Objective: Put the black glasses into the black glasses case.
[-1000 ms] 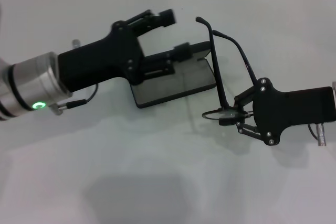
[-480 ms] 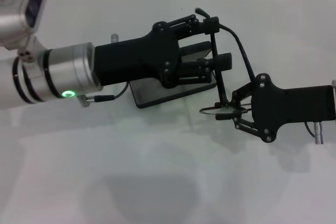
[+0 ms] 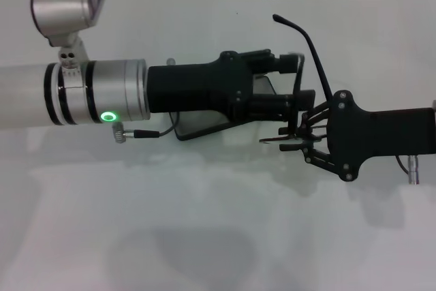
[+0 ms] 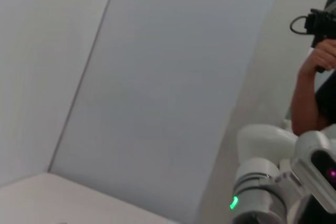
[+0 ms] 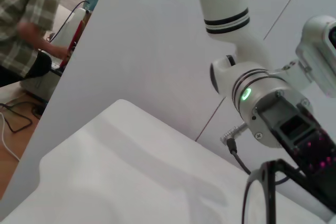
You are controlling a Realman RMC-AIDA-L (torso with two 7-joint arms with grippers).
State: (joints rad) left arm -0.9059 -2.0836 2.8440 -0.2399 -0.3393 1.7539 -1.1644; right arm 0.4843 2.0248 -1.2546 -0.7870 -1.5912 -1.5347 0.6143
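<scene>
Head view. The right gripper (image 3: 298,140) reaches in from the bench's right edge, its fingers pinched on the front of the glasses (image 3: 308,59) at a lens. The glasses are held off the bench, one temple arm rising from the pinch and curving toward the far edge. The left gripper (image 3: 294,81) extends from the left across the middle of the bench; its fingers stand apart, one on either side of the temple arm region, and whether they touch the frame cannot be told. The case (image 3: 204,126) lies on the bench beneath the left gripper, mostly hidden; only its near edge and a strip of its interior show, and the lid position cannot be judged.

Left wrist view. Only a wall, a far corner of the bench, part of a robot arm and a person's arm show. No task item and no own fingers appear.

Right wrist view. One round rim of the glasses (image 5: 258,195) shows close to the camera, with the left arm beyond it.

Assessment. The step in hand appears to be a two-arm handling of the glasses, probably folding a temple arm, ahead of placement. The next move calls for the left fingers to stay open and fold the thin temple down without bending it while the right gripper keeps its hold, then for the glasses to be carried over the case and lowered flat inside.
</scene>
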